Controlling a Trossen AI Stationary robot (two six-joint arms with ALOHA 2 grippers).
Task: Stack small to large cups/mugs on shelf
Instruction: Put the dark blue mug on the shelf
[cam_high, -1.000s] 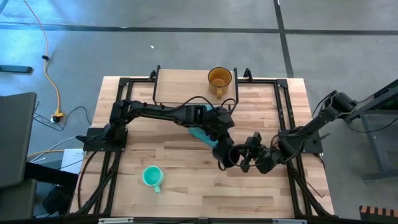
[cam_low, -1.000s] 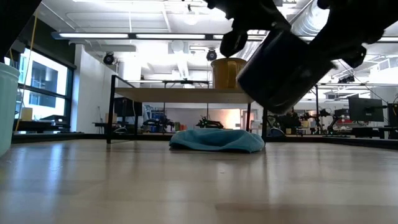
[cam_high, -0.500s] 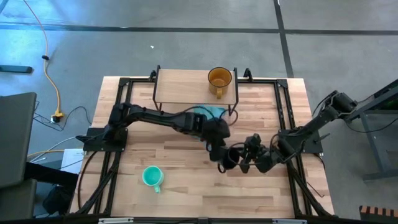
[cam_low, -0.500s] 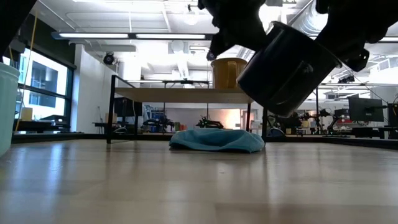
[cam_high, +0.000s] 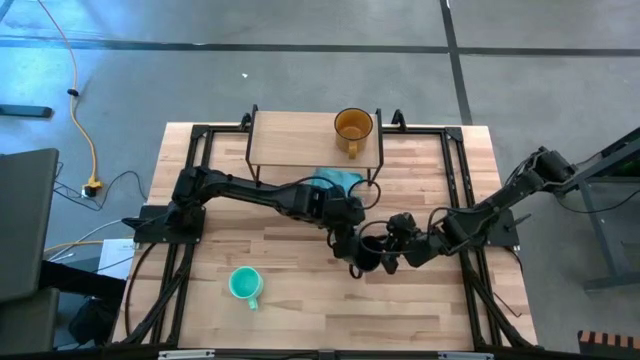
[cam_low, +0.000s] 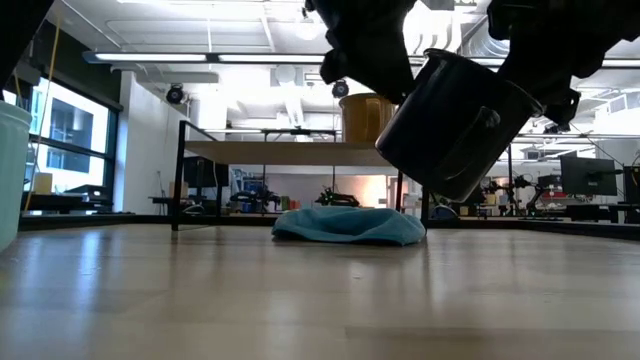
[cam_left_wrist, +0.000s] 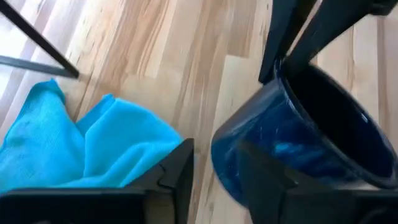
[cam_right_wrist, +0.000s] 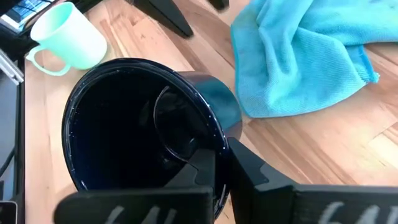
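Two grippers meet at the tilted navy mug: right jaws pinch its rim, left jaws parted.

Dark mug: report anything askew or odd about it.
The dark mug hangs tilted above the table, not upright, the right gripper shut on its rim. The left gripper sits beside it, fingers parted. Nothing looks spilled or damaged.

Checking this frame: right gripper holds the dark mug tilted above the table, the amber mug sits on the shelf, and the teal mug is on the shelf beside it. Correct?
Not quite. The teal mug stands on the table, near the front left, as the high view shows. The rest holds: the right gripper is shut on the rim of the tilted dark mug, and the amber mug sits on the shelf.
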